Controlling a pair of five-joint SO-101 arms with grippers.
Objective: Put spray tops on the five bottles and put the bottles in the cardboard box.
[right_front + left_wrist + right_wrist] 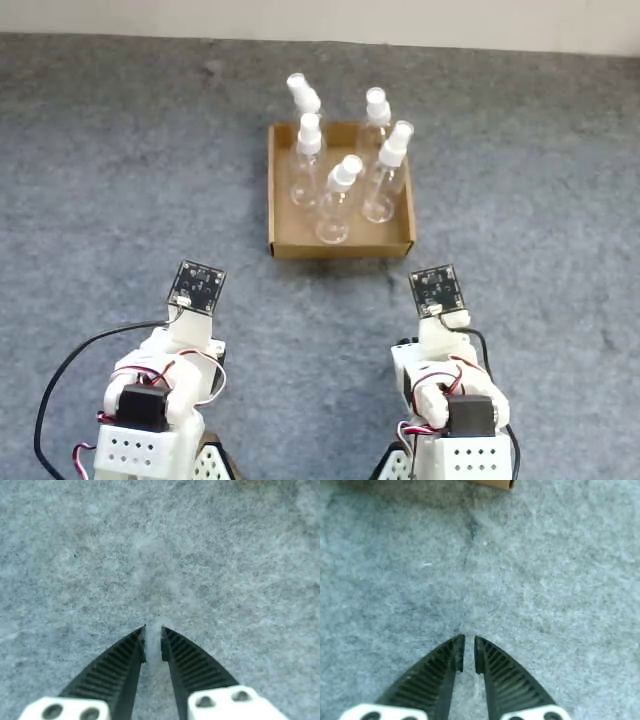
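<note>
Left tool [153, 630]: closest to the lens in the left wrist view; its two black ribbed fingers [117, 667] are drawn nearly together with only a thin slit between the tips, gripping nothing, over bare grey felt
Right tool [469, 637]: the same posture, tips almost meeting and holding nothing, above the grey covering, with a corner of the cardboard box [492, 483] at the far edge of its view
Left arm [165, 385]: at the near edge of the table, on the left side, folded back, well apart from the box
Right arm [450, 390]: at the near edge on the right side, likewise folded back and apart from the box
Black cable [60, 370]: loops out from the left arm's base across the felt
Table [120, 180]: covered in grey felt-like cloth
Cardboard box [340, 245]: shallow and open-topped, beyond the arms and about midway between them
Bottles: five clear ones, each wearing a white spray top, grouped upright in the box
Front bottle [333, 215]: nearest the box's front wall
Left bottle [305, 180]: beside the left wall
Right bottle [383, 190]: beside the right wall
Back right bottle [374, 125]: at the rear wall
Back left bottle [303, 95]: its top rises at the rear left corner; its foot is hidden behind the left bottle
</note>
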